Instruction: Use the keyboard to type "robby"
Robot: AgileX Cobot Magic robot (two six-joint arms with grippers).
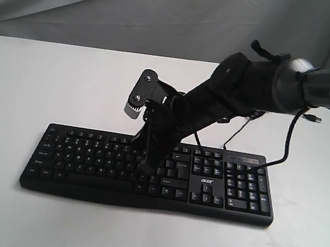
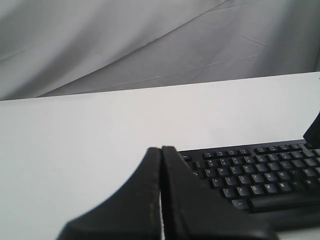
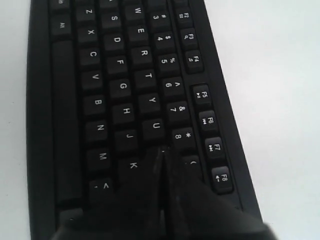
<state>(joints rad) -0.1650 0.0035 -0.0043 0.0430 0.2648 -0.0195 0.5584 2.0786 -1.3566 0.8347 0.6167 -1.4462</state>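
Note:
The black keyboard [image 1: 86, 155] with white legends and an "acer" logo lies across the white table. My right gripper [image 1: 145, 167] reaches in from the right, pointing steeply down onto the right part of the letter block. In the right wrist view the keyboard [image 3: 115, 75] runs down the left and middle of the frame, and the right gripper [image 3: 162, 150] is shut with nothing in it. Its tips sit just past the U key, between K and the 8 and 9 keys, hiding the key beneath. My left gripper [image 2: 161, 148] is shut and empty, off the Esc end of the keyboard [image 2: 260, 175]. The exterior view does not show it.
The keyboard's thin black cable [image 1: 270, 160] loops behind the number pad, with its USB plug [image 1: 316, 118] lying loose on the table [image 1: 22, 91]. A grey cloth backdrop [image 1: 108, 5] hangs behind the table's far edge.

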